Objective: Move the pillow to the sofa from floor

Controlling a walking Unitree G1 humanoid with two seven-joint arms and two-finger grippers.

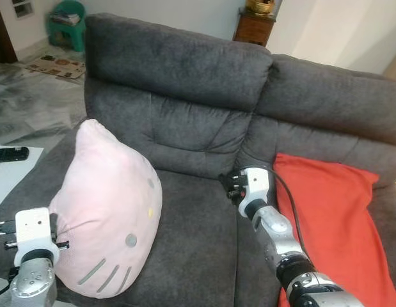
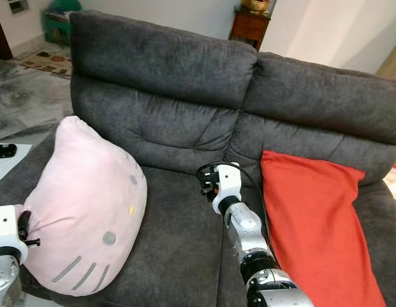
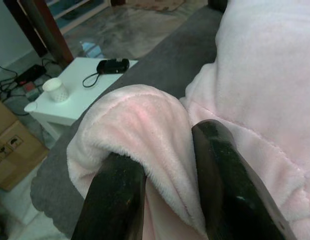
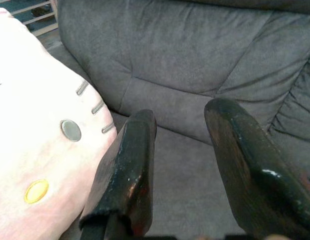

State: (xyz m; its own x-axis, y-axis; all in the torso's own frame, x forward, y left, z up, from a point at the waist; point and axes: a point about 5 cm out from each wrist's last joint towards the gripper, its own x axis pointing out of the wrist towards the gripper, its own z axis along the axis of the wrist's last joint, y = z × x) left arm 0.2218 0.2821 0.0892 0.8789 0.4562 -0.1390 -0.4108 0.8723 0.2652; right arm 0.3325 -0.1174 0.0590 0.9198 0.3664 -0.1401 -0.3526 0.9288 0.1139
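Note:
A pink plush pillow [image 1: 108, 211] with a cat face stands upright on the left seat of the dark grey sofa [image 1: 185, 77], leaning toward the armrest. My left gripper [image 3: 170, 165] is shut on a fold of the pillow's pink edge, at the pillow's lower left side. My right gripper [image 4: 180, 120] hovers open over the middle of the seat, just right of the pillow and apart from it, with nothing between its fingers [image 4: 129, 165].
A red cushion [image 1: 332, 217] lies on the sofa's right seat beside my right arm. Left of the armrest is a white side table [image 3: 79, 95] with a black device [image 3: 112, 65] and a white cup [image 3: 55, 90]. A cardboard box [image 3: 9, 150] sits on the floor.

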